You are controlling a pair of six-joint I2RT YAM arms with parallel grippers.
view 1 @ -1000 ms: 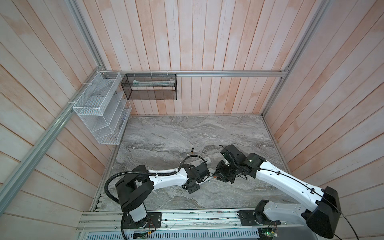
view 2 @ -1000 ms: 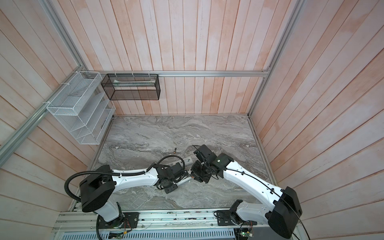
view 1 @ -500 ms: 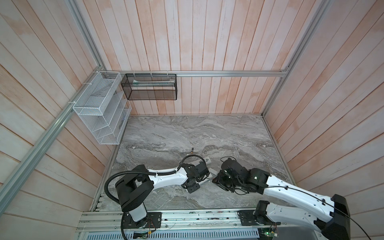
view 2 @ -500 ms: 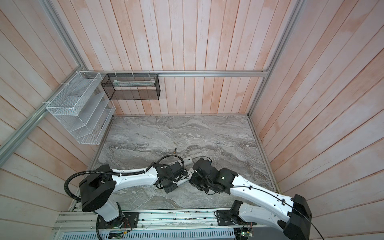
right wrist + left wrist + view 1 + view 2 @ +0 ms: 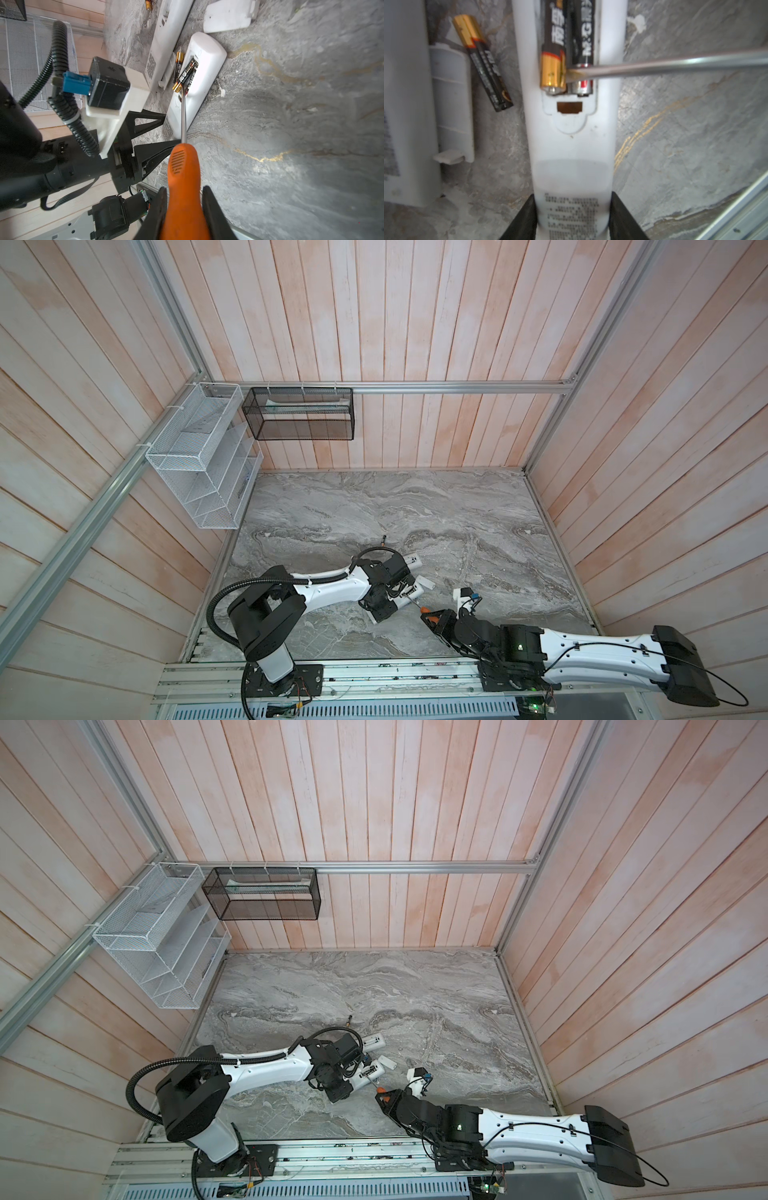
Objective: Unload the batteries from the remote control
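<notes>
Table [image 5: 374, 506]: A grey marbled slab carries the whole job, which is gathered near its front edge in both top views.
Remote control [image 5: 571, 155]: It is long and white and lies back-up with its battery bay uncovered. My left jaws pinch its printed end from both sides and pin it to the table. I judge the shell hard and slick, so the flat sides are the place to hold.
Second remote [image 5: 404, 104]: This one lies just beside the first, and nothing holds it.
Screwdriver [image 5: 182, 166]: My right jaws are pressed tight on the orange handle. The steel shaft reaches across to the bay, and its flat tip sits wedged between the two cells at their near ends.
Covers: One ribbed white cover [image 5: 452, 104] lies between the two remotes. Another [image 5: 228, 16] rests past the held remote's far end.
Batteries: Two slim dark cells sit side by side in the bay, one gold-ended [image 5: 553, 62] and one banded red [image 5: 583, 41]. In the right wrist view the gold end looks tipped up out of the bay.
Loose battery [image 5: 483, 62]: It lies on the table just beside the ribbed cover.
Handling: I judge the cells light, rigid, smooth and round, so they are likely to roll or spring free. I would lever gently at the raised end, then pinch across the middle of the barrel.
</notes>
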